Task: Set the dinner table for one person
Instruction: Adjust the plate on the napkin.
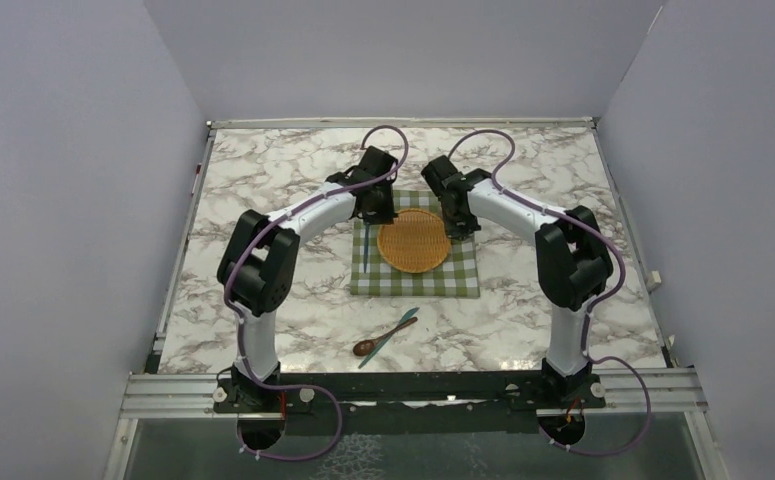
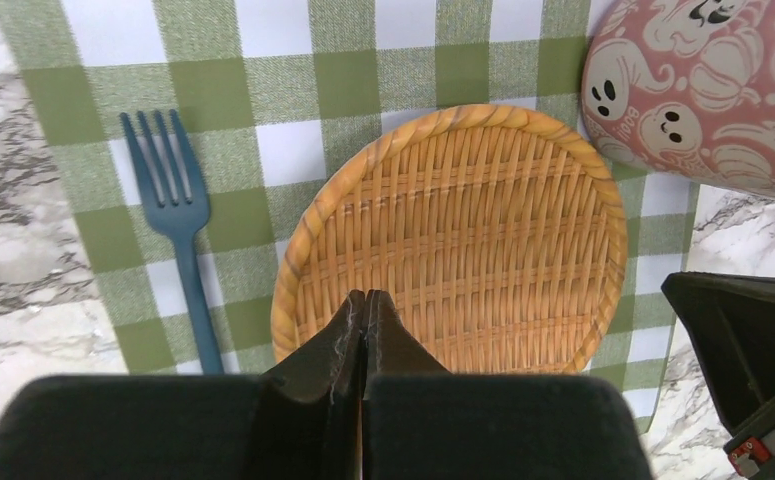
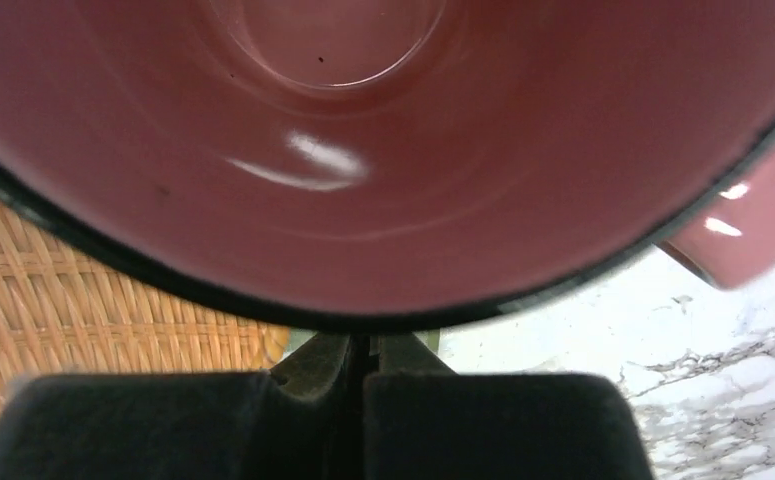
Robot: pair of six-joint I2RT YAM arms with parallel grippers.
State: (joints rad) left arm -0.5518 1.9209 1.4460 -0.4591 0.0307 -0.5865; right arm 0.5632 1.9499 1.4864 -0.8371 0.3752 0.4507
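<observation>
The dinner table (image 1: 263, 170) is white marble with grey veins. A green-and-white checked cloth (image 1: 413, 282) lies at its middle with a round wicker plate (image 1: 413, 242) on it and a blue fork (image 2: 178, 210) left of the plate. A pink mug (image 2: 703, 90) with ghost prints stands at the plate's far right; its pink inside (image 3: 383, 150) fills the right wrist view. My left gripper (image 2: 365, 296) is shut and empty above the plate's edge. My right gripper (image 3: 361, 340) is shut, its tips just outside and below the mug's rim.
A wooden spoon (image 1: 381, 340) and a teal knife (image 1: 395, 328) lie crossed on the marble in front of the cloth. A metal frame (image 1: 413, 385) edges the near side. Grey walls close in the left, right and back.
</observation>
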